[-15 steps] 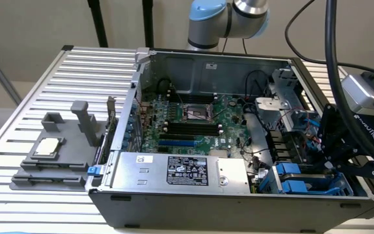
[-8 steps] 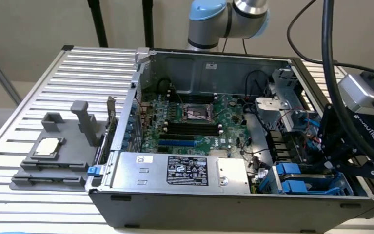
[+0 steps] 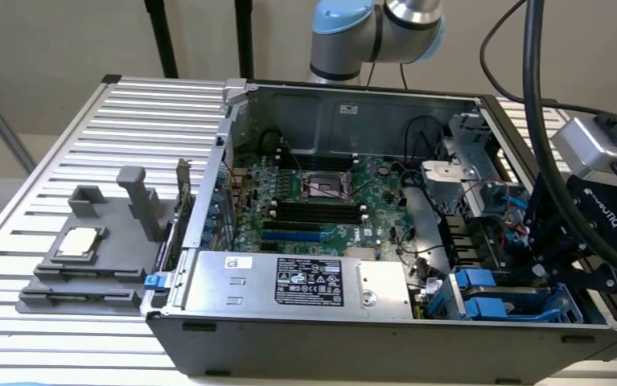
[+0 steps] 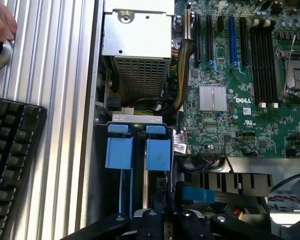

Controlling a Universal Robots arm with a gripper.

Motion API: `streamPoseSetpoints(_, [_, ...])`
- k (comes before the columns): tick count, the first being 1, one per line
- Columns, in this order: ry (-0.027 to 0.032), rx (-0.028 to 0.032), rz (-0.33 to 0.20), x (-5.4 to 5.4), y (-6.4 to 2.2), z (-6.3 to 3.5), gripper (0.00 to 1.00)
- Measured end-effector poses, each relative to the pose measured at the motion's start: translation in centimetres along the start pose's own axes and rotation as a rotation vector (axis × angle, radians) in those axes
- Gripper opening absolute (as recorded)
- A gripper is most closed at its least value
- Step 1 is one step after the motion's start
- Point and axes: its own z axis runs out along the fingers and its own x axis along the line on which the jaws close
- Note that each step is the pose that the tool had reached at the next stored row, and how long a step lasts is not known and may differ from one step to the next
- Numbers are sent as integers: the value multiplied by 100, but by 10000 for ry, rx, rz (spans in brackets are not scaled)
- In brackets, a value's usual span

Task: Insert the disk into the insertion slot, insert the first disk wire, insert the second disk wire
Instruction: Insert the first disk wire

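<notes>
The disk (image 4: pixel 157 154) looks like it is down inside the insertion slot (image 4: pixel 124 190), but I can only see blue plastic tabs and a thin silver edge, so I am not sure. In the exterior view this spot is at the lower right, in the corner of the computer case (image 3: pixel 394 338). The gripper (image 4: pixel 162 220) hangs right over the slot with its fingers squeezed together. I cannot tell if it is pinching anything. A flat blue plug (image 4: pixel 195 193) lies just beside it. The case also holds a green motherboard (image 3: pixel 330 201) and a silver power box (image 3: pixel 298 281). At the exterior view's left, a grey tray (image 3: pixel 45 293) holds a small square chip (image 3: pixel 77 241). In the wrist view a hand (image 4: pixel 0 25) rests near a black keyboard (image 4: pixel 10 165).
</notes>
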Motion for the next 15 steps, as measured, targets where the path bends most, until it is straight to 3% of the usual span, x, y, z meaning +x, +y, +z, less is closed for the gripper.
streamPoseSetpoints(8, [-27, -300, 209, -1, -23, -22, 17])
streamPoseSetpoints(15, [-45, -330, 315, -2, -84, -34, 17])
